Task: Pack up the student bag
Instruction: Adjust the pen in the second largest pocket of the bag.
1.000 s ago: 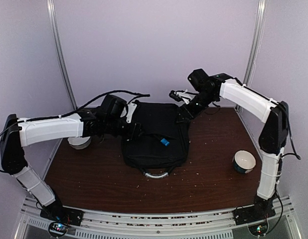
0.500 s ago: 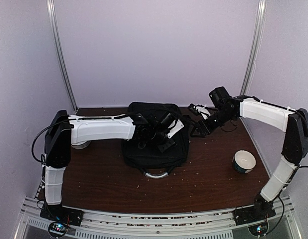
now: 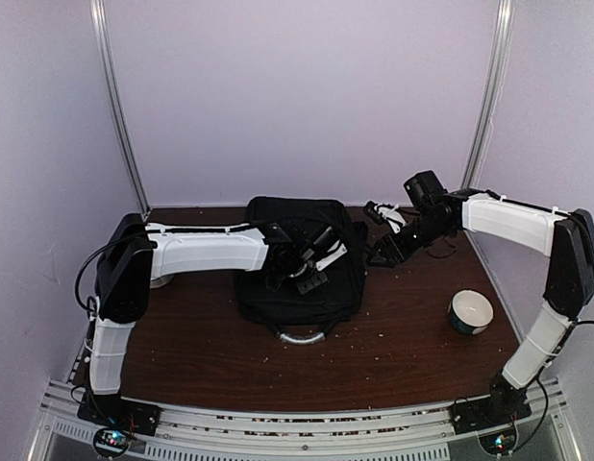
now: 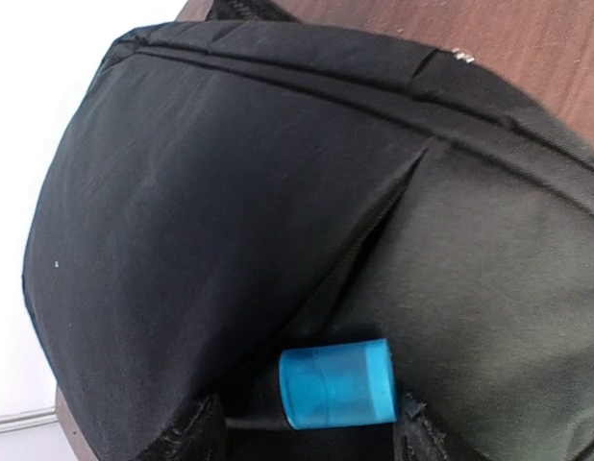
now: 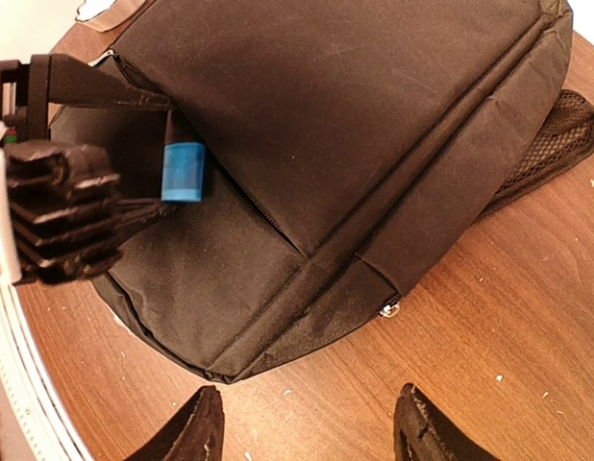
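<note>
Left gripper (image 4: 307, 434): jaws spread, straddling a blue capped tube (image 4: 335, 384) without clamping it. The tube sits half inside a pocket slit of the student bag (image 4: 182, 192), directly ahead. Right gripper (image 5: 307, 423): spread, empty, bag just beyond. Judgement: insertion partial; pushing home and zipping are outstanding.

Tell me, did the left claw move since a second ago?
Yes. The left claw slid right, from the student bag's left edge to above its middle.

Black student bag (image 4: 230, 192); blue cylinder (image 4: 335, 386) in pocket (image 4: 311, 312).
</note>
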Action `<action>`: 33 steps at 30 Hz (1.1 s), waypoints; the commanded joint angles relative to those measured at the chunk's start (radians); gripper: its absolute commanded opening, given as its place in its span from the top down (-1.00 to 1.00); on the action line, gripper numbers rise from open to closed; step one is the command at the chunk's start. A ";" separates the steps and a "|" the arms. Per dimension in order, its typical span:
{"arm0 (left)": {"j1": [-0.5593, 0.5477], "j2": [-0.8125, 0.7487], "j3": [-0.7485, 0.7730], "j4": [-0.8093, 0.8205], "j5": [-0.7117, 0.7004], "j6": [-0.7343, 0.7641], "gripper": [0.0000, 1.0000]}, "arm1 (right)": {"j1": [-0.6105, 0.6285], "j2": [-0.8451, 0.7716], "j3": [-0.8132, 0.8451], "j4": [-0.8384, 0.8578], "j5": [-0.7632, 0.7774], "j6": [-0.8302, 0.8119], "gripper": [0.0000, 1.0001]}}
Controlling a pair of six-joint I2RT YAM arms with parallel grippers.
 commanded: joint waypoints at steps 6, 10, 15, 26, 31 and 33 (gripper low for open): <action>0.111 0.002 0.026 0.008 -0.130 -0.081 -0.23 | 0.002 0.003 0.006 0.012 -0.012 0.005 -0.21; 0.147 -0.011 0.030 0.008 -0.126 -0.124 -0.23 | 0.001 0.009 0.004 0.012 -0.015 0.004 -0.22; 0.150 -0.037 0.027 0.023 -0.138 -0.153 -0.22 | 0.002 0.017 0.004 0.010 -0.022 0.005 -0.22; 0.162 -0.135 -0.115 0.102 -0.059 -0.055 -0.22 | 0.181 0.030 -0.046 0.032 0.035 -0.243 0.08; 0.172 -0.187 -0.169 0.100 0.008 -0.033 -0.22 | 0.316 0.056 -0.023 0.101 0.192 -0.375 0.11; 0.178 -0.235 -0.212 0.108 0.041 -0.041 -0.22 | 0.351 0.072 -0.006 0.128 0.222 -0.414 0.08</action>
